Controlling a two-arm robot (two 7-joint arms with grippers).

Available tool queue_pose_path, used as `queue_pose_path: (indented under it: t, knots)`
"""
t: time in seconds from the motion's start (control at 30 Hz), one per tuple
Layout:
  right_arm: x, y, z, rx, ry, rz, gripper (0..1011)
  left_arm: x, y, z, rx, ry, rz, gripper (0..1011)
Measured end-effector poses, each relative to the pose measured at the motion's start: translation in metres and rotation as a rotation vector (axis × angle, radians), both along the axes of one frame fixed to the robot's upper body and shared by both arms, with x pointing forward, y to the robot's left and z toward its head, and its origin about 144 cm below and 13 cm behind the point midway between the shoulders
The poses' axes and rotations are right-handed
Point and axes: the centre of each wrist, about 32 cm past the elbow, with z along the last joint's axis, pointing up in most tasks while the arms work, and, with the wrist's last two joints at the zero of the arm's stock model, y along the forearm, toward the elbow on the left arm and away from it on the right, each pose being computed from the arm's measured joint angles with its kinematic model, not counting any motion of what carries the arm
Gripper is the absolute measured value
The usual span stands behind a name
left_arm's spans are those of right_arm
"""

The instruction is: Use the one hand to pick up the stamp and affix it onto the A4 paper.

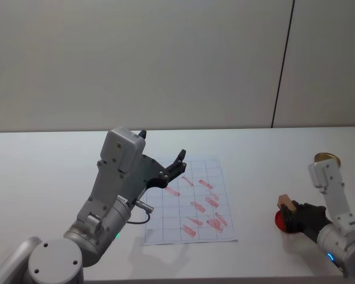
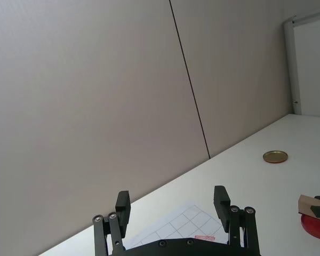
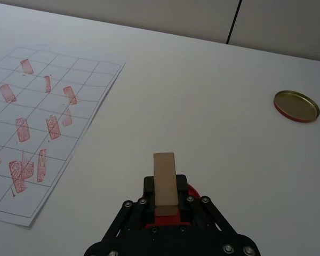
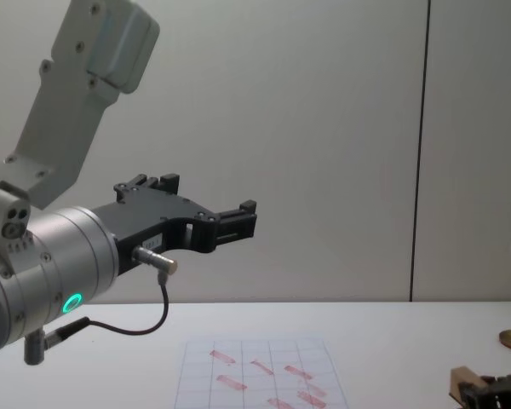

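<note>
Right gripper: my right gripper, the one with the blue light on its wrist, sits low at the right side of the white table, its black fingers clamped on the stamp.
Stamp: the stamp, a light-tan wooden block, lies flat between my fingers; in the right wrist view its far end juts out past their tips.
Under the stamp: a red round pad lies right below the stamp, its edge peeking out beside my fingers; I cannot tell whether the block touches it.
A4 paper: the A4 paper lies flat on the table, well to the left of my right gripper, with a faint grid and a scatter of red stamp marks over its cells.
Gap: bare tabletop separates the stamp from the sheet's nearest edge.
Left gripper: my left gripper, green light on its wrist and a black cable looping beneath, hangs raised above the left part of the paper, its jaws spread wide and gripping nothing.
Golden lid: a flat round golden lid rests on the table farther back on the right, apart from the stamp and the paper.
Backdrop: a plain grey wall with one dark vertical seam stands behind the table.
</note>
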Motion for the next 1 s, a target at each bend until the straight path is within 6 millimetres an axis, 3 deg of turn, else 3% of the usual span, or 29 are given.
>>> queue_pose_path:
  t: [0.47, 0.53, 0.67, 0.83, 1.0]
  knots:
    - [0.0040, 0.0007, -0.0056, -0.017, 0.030, -0.005, 232, 0.0000, 0.0000, 0.0000, 0.000, 0.000, 0.000, 993]
    - [0.0043, 0.0007, -0.0062, -0.019, 0.035, -0.007, 333, 0.0000, 0.0000, 0.0000, 0.000, 0.000, 0.000, 993]
    - [0.0045, 0.0007, -0.0062, -0.020, 0.037, -0.008, 422, 0.0000, 0.0000, 0.0000, 0.000, 0.000, 0.000, 993]
    - [0.0047, 0.0006, -0.0052, -0.020, 0.036, -0.010, 623, 0.0000, 0.0000, 0.0000, 0.000, 0.000, 0.000, 993]
    - [0.0038, 0.0009, -0.0020, -0.017, 0.024, -0.012, 761, 0.0000, 0.0000, 0.0000, 0.000, 0.000, 0.000, 993]
